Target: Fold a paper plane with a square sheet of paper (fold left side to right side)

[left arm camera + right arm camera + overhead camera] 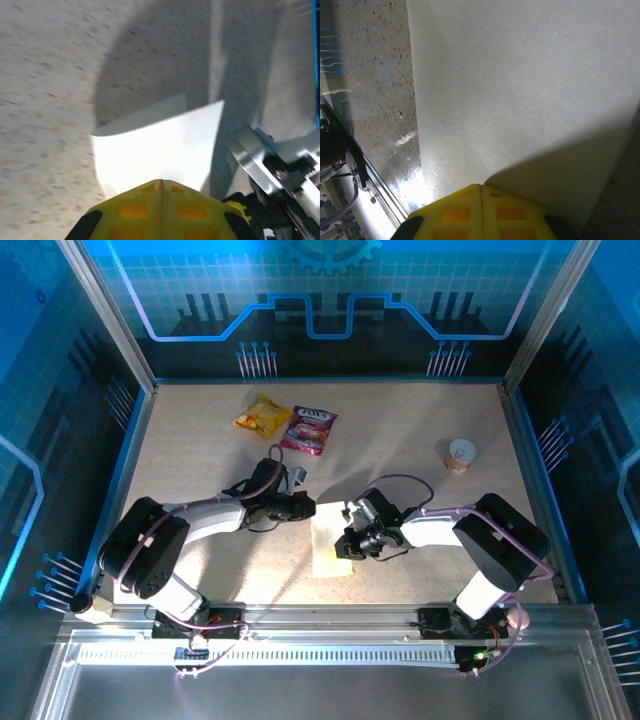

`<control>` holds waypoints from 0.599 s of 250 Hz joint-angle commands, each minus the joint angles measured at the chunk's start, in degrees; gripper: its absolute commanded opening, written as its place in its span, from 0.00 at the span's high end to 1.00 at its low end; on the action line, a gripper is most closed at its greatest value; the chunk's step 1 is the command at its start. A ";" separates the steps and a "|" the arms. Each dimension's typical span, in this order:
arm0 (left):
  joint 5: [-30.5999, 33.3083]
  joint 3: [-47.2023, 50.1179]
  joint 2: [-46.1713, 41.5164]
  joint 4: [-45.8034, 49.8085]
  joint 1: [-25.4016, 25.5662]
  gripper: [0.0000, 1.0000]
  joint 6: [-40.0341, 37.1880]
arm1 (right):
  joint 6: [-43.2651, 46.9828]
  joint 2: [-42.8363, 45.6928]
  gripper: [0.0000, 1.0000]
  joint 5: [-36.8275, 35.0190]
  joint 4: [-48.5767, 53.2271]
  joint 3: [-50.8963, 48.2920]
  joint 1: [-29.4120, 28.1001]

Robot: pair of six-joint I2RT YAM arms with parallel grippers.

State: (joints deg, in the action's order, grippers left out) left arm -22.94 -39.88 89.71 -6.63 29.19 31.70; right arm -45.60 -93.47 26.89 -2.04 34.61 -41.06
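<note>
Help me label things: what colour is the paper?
Paper: plain white, best in right wrist view.

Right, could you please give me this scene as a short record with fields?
paper: square sheet of paper on the table, between the two grippers
layers: the left wrist view shows a second edge behind the front one
left gripper: shut, tips at the paper's edge; a pinch cannot be confirmed
right gripper: shut, over the paper
far side: yellow snack packet beside pink snack packet
far right: small cup, apart from everything
plane: no pointed dart shape yet
</note>
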 commanded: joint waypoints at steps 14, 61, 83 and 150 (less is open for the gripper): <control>-1.21 0.43 3.69 -3.21 0.99 0.96 2.20 | 1.02 -4.32 1.00 -9.67 11.89 -2.71 1.25; -1.33 -2.08 8.54 -4.64 0.98 0.96 2.13 | 1.13 -4.19 1.00 -9.93 12.32 -2.44 1.24; -1.17 -3.17 10.42 -4.69 0.91 0.96 1.90 | 1.09 -4.37 1.00 -10.02 12.40 -2.36 1.16; 1.96 -3.55 14.41 -5.58 0.69 0.97 2.48 | 1.22 -4.27 1.00 -10.72 12.97 -2.88 1.07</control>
State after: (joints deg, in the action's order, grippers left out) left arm -23.44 -42.63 101.38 -10.96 29.91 33.32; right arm -45.41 -93.78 27.18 -0.97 35.24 -40.91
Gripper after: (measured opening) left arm 0.065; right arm 0.061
